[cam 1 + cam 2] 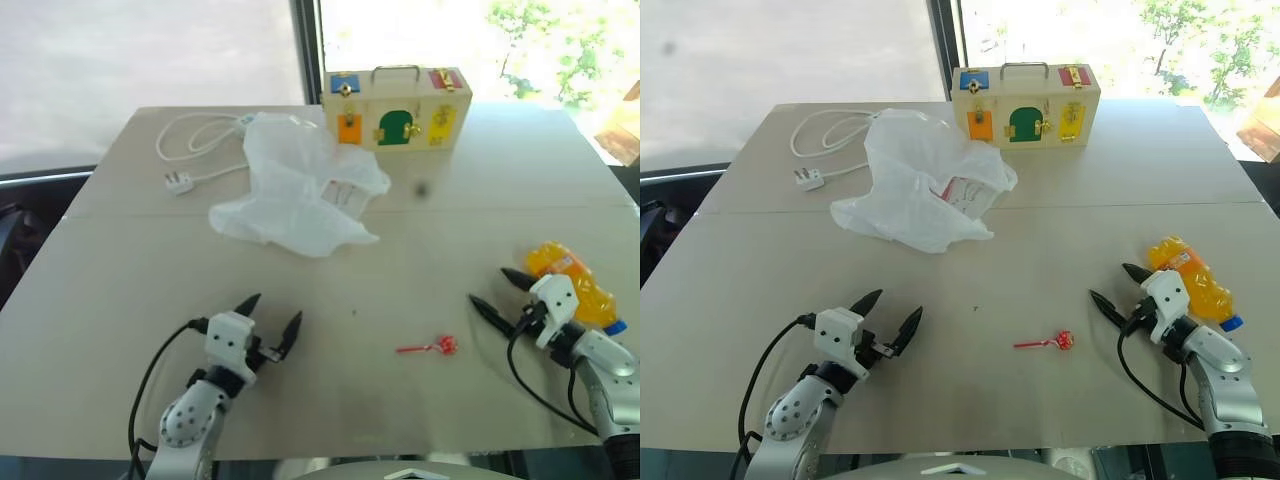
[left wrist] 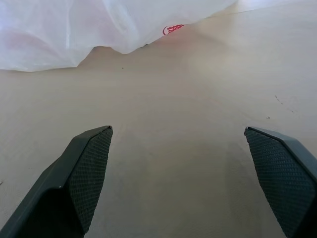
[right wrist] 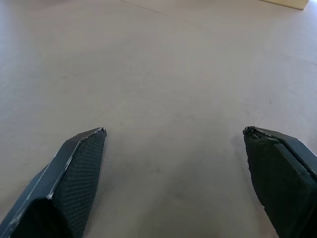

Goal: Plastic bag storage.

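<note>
Meanwhile, the plastic bag point(image 1: 300, 185) lay crumpled just in front of the wooden toy box point(image 1: 397, 107), a white cable point(image 1: 195, 140) beside it. Nearer, both the left gripper point(image 1: 270, 316) and right gripper point(image 1: 498, 291) stood wide and empty, apart from a red lollipop point(image 1: 430, 347) and an orange bottle point(image 1: 575, 283).

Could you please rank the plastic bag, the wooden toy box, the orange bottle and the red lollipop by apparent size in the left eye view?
1. plastic bag
2. wooden toy box
3. orange bottle, nearer the camera, so flattered
4. red lollipop

Head cameras looked down across the table point(image 1: 120, 300); wrist cameras skimmed low, the left perhaps sharing the plastic bag point(image 2: 74, 29).
</note>
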Motion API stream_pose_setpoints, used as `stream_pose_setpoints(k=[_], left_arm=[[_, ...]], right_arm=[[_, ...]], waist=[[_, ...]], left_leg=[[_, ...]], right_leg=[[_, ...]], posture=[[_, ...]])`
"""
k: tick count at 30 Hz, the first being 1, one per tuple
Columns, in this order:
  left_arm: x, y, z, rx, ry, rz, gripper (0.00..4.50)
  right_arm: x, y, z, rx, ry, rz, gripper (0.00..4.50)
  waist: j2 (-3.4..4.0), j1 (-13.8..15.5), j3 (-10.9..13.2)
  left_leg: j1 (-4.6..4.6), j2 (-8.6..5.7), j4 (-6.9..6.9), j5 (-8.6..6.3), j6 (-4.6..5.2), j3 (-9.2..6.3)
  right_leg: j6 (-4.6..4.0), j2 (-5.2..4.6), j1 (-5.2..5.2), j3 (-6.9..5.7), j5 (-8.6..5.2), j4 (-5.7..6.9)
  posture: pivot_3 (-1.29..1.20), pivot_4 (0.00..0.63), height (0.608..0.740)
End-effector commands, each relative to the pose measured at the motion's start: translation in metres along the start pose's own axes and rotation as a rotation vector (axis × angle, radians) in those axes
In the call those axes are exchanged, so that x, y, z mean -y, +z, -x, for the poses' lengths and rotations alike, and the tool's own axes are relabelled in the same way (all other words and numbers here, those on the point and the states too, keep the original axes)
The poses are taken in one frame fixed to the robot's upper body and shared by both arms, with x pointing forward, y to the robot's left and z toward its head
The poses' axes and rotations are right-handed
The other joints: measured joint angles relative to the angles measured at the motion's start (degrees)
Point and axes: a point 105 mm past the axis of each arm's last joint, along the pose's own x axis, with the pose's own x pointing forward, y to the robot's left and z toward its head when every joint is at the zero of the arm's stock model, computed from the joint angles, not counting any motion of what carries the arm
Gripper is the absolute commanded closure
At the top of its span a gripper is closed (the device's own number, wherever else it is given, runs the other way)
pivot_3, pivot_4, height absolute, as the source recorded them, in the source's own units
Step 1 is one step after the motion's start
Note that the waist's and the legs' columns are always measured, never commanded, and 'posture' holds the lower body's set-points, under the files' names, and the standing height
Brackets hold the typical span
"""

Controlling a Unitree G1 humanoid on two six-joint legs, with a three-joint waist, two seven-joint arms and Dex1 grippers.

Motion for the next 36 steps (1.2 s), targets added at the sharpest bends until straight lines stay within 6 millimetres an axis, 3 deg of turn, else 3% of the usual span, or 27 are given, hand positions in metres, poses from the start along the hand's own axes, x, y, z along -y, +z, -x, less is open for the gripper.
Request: stream_pose_setpoints(k=[1,6,25,28,30,32,36], left_arm=[[0.001,-0.025,0.009,-0.094,0.000,0.024,0.00],[0.004,-0.023,0.008,-0.068,-0.003,0.035,0.00],[0.011,-0.015,0.005,-0.041,-0.040,0.067,0.00],[0.021,-0.003,0.001,-0.012,-0.112,0.112,0.00],[0.036,0.016,-0.006,0.050,-0.219,0.189,0.00],[0.053,0.038,-0.020,0.116,-0.349,0.271,0.00],[0.078,0.057,-0.049,0.170,-0.544,0.359,0.00]], right_arm=[[-0.020,-0.035,0.012,-0.123,0.052,-0.110,0.01],[-0.031,-0.033,0.011,-0.111,0.108,-0.163,0.01],[-0.037,-0.030,0.008,-0.100,0.135,-0.167,0.01],[-0.038,-0.030,0.007,-0.100,0.136,-0.165,0.01],[-0.037,-0.030,0.006,-0.099,0.138,-0.162,0.01],[-0.038,-0.029,0.004,-0.097,0.145,-0.160,0.01],[-0.040,-0.027,-0.001,-0.091,0.159,-0.157,0.01]], waist=[[0.00,0.0,0.0],[-0.01,0.0,0.0],[-0.04,-0.2,0.0],[-0.06,-0.1,0.0],[-0.09,-0.1,0.0],[-0.22,-0.1,0.1],[-0.44,-0.1,0.3]], left_leg=[[0.00,0.00,0.01,0.00,0.00,0.00],[0.00,0.01,0.01,0.05,0.08,-0.01],[0.06,0.02,0.09,0.12,0.20,0.06],[0.05,0.02,0.13,0.12,0.20,0.07],[0.04,0.02,0.17,0.12,0.21,0.06],[0.01,0.02,0.25,0.12,0.21,0.05],[-0.04,0.08,0.61,0.16,0.15,0.00]], right_leg=[[0.00,0.00,0.00,0.00,0.00,0.00],[0.00,0.01,0.00,0.00,0.00,0.01],[-0.01,0.04,0.01,0.08,0.01,0.11],[-0.01,0.04,0.02,0.08,0.01,0.12],[-0.01,0.05,0.01,0.08,0.02,0.14],[0.00,0.06,0.03,0.07,0.02,0.17],[-0.02,0.21,0.03,0.02,0.03,0.37]], posture=[[0.00,0.150,0.739],[0.00,0.150,0.739],[0.00,0.150,0.739],[0.00,0.150,0.739],[0.00,0.150,0.739],[0.00,0.150,0.739],[0.00,0.150,0.739]])
